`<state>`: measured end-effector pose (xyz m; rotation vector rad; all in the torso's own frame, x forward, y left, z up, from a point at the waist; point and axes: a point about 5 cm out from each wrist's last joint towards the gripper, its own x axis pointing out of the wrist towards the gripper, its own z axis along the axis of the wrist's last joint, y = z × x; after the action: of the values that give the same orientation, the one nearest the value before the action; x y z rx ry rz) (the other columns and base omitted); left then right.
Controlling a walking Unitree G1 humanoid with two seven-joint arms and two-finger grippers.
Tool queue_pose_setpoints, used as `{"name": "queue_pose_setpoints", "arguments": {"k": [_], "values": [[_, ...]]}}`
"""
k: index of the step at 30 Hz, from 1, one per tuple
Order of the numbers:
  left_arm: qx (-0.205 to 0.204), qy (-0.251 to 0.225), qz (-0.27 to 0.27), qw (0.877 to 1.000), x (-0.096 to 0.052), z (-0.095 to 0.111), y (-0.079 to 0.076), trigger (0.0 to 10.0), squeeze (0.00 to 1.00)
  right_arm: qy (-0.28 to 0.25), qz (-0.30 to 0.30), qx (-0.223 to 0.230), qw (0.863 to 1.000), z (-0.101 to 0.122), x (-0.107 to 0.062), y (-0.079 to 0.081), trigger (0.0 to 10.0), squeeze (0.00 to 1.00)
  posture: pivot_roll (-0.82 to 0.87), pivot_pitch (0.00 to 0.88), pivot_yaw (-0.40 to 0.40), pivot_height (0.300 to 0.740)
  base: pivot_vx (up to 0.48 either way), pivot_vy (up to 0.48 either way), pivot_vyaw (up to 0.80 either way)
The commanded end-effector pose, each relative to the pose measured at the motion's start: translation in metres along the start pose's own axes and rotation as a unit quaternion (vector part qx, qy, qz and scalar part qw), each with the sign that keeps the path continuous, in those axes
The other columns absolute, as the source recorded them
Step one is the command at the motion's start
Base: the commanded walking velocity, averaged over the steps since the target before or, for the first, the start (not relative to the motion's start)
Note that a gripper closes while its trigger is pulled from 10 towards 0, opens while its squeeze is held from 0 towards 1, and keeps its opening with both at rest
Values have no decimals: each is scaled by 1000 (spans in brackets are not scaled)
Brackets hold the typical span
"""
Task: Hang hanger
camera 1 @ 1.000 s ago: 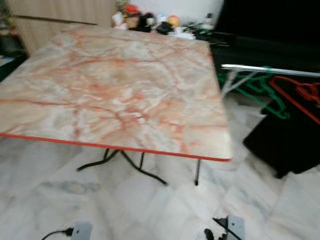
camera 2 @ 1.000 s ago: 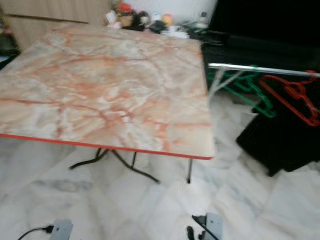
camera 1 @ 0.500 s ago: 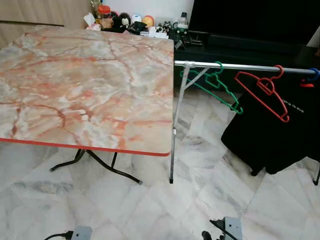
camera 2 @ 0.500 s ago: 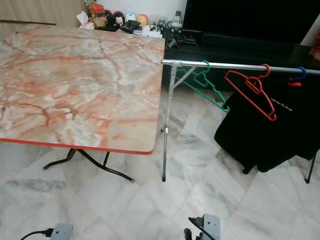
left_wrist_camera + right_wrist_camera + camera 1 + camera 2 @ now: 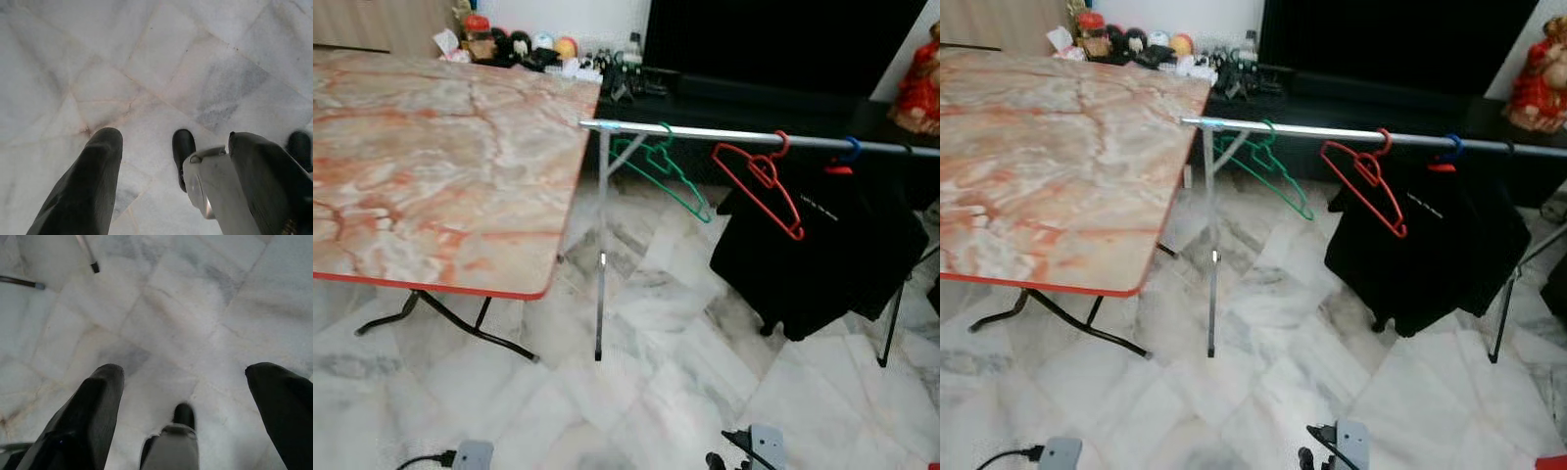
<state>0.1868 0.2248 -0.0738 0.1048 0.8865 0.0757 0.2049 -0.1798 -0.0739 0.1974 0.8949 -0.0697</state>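
Observation:
A silver clothes rail (image 5: 754, 137) runs across the right half of the eye views, just beyond the table's right edge. On it hang a green hanger (image 5: 661, 171), a red hanger (image 5: 759, 186), and a blue hanger (image 5: 847, 152) carrying a black garment (image 5: 813, 255). Both arms hang down over the marble floor. My left gripper (image 5: 172, 137) is open with nothing between its fingers. My right gripper (image 5: 187, 372) is open and empty too.
A marble-patterned folding table (image 5: 431, 166) with a red edge stands to the left, and small figurines (image 5: 514, 44) line its far side. A dark TV unit (image 5: 773, 59) sits behind the rail, whose legs (image 5: 599, 294) stand on the white marble floor (image 5: 685, 392).
The camera has swung to the right. The table has slid to the left of the picture, and the rail with its hangers and black garment has come to the middle.

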Motion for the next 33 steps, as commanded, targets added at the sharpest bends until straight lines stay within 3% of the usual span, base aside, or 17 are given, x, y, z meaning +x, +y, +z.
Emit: {"name": "queue_pose_setpoints", "arguments": {"k": [1,5,17,23,33], "values": [[-4,14,-10,1000,-1,-9,-8,10000,0,9,-13,-2,1000,-4,-2,-9,10000,0,76,112,-70,740,0,-480,0],[-7,19,-11,1000,-2,-11,-9,10000,0,9,-15,-1,1000,-3,-2,-10,10000,0,74,115,-71,740,0,-453,0],[-28,18,-33,999,-2,-13,-12,10000,0,7,-22,17,1000,-3,-2,-10,10000,0,72,139,-69,740,0,0,0],[-34,19,-31,999,-3,-14,-11,10000,0,5,-24,22,999,-4,-2,-10,10000,0,71,144,-68,740,456,0,-718],[-31,19,-36,999,-3,-14,-13,10000,0,0,-29,26,999,-3,-2,-11,10000,0,67,161,-69,740,469,0,0]]}}
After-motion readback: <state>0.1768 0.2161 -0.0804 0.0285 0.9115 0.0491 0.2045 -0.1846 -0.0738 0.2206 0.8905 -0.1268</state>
